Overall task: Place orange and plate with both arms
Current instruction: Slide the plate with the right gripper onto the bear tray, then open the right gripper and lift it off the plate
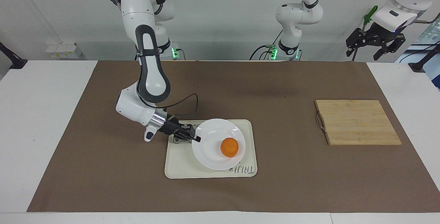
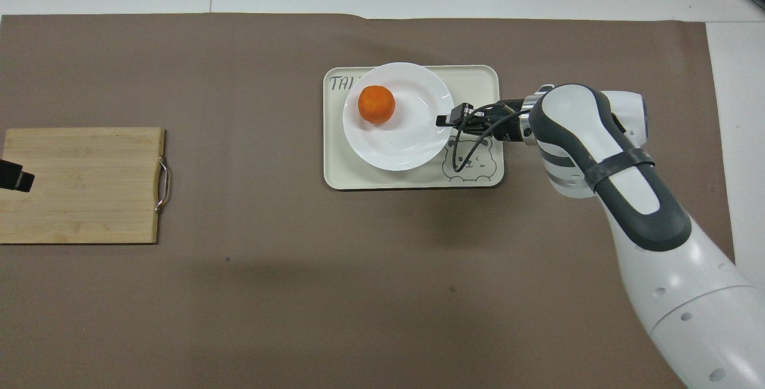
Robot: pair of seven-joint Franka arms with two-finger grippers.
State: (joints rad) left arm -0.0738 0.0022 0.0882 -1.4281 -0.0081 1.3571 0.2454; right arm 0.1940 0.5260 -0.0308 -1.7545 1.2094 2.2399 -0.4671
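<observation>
The orange lies in the white plate, toward the plate's edge nearest the left arm's end of the table. The plate is over the cream bear tray, low on it or just above it; I cannot tell which. My right gripper is shut on the plate's rim at the side toward the right arm's end of the table. My left gripper waits open and empty, raised high above the left arm's end of the table.
A bamboo cutting board with a metal handle lies on the brown mat toward the left arm's end. The tray sits mid-table on the mat. White table surface borders the mat on both ends.
</observation>
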